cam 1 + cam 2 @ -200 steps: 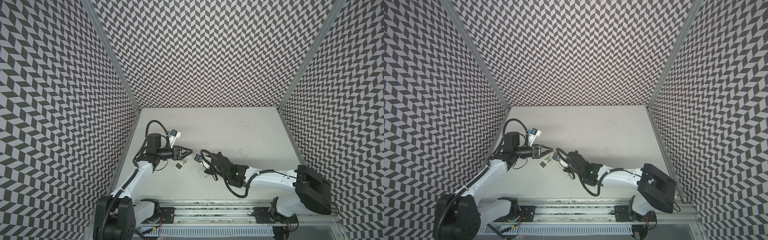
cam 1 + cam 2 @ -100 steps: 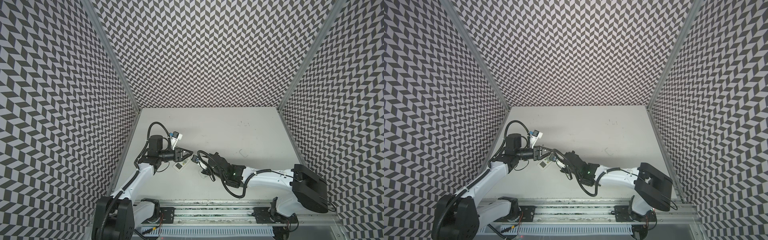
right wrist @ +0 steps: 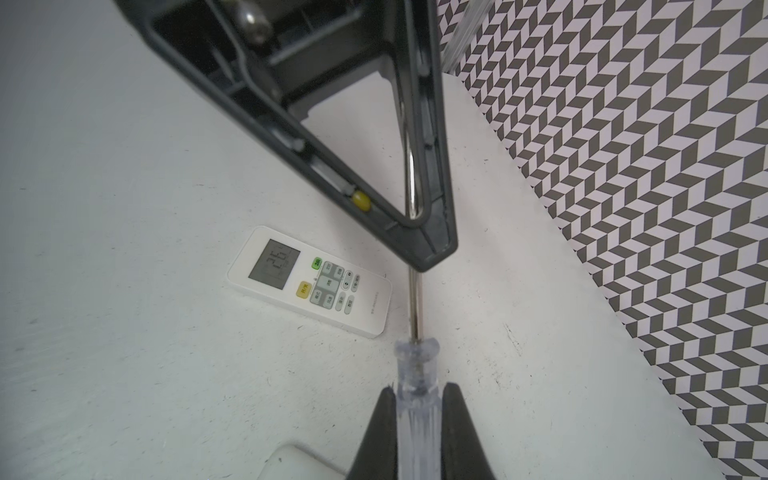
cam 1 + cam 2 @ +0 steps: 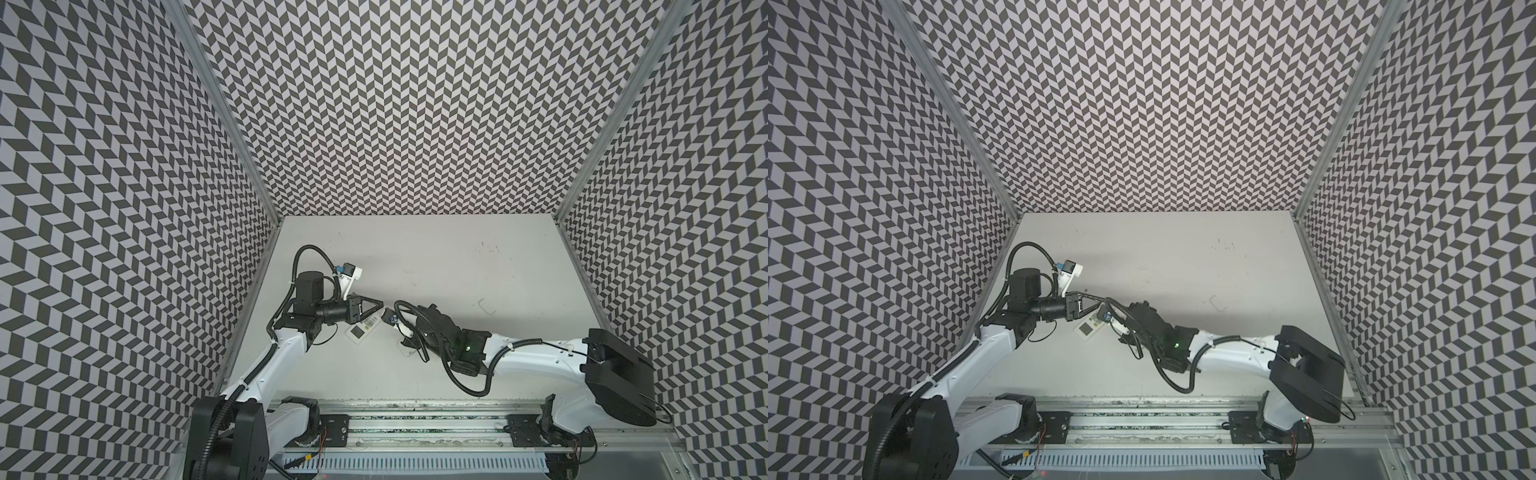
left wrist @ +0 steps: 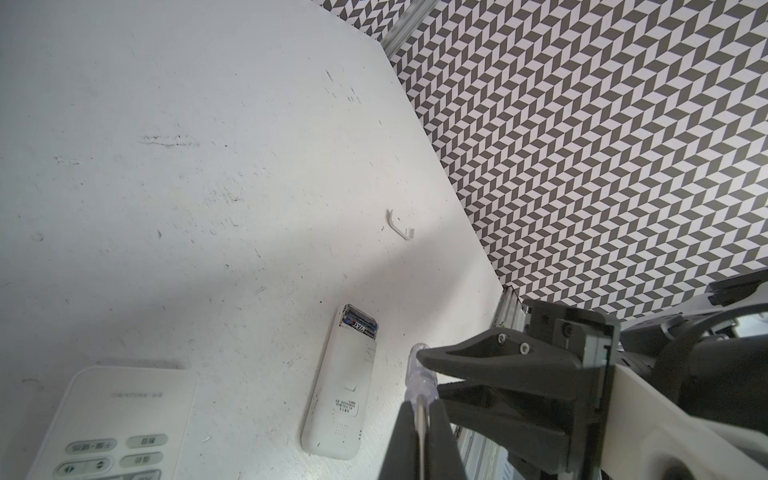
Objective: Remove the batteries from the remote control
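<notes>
We see the thin screwdriver with a clear plastic handle and a bare steel shaft point(image 3: 415, 365) gripped at both ends. It hangs in the air just beside the button end of the wide white remote with a grey display point(image 3: 309, 282), which lies face up on the pale table point(image 3: 124, 374). The right gripper point(image 3: 417, 415) is closed on the clear handle. The left gripper point(image 3: 428, 257) is closed on the shaft, its black triangular fingers point(image 3: 436, 166) pinched together at the tips with the steel rod running along between them.

The batteries point(image 5: 360, 325) — dark cylinders with printed labels — sit in the open compartment at one end of the slim white remote point(image 5: 340, 399). We cannot make out their number at this size. This remote lies face down near the display remote, on its side toward the right arm's base, not touching it. A small white battery cover point(image 5: 401, 224) lies alone farther out on that same side — well apart from the display remote.
</notes>
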Robot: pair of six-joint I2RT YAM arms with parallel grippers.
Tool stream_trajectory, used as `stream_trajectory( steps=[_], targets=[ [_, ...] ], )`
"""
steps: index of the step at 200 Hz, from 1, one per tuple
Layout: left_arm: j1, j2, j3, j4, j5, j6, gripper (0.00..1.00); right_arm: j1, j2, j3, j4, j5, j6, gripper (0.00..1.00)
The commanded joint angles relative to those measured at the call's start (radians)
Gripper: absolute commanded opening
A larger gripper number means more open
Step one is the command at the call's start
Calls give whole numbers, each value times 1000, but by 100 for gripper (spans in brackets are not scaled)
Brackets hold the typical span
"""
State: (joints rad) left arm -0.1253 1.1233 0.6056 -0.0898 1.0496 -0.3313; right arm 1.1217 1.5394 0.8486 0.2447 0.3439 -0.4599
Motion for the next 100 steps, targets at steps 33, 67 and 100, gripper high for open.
stream_trajectory(
  steps=[33,67,100],
  targets=[
    [42,-32,15,1,25,13,0,3,-48,-15,90,18,99,35],
    [77,-66,17,17,47,12,0,-16,-103,-84,189,-30,208,58],
    [112,-74,47,22,75,-2,0,-88,-143,-84,191,-130,420,66]
  ],
)
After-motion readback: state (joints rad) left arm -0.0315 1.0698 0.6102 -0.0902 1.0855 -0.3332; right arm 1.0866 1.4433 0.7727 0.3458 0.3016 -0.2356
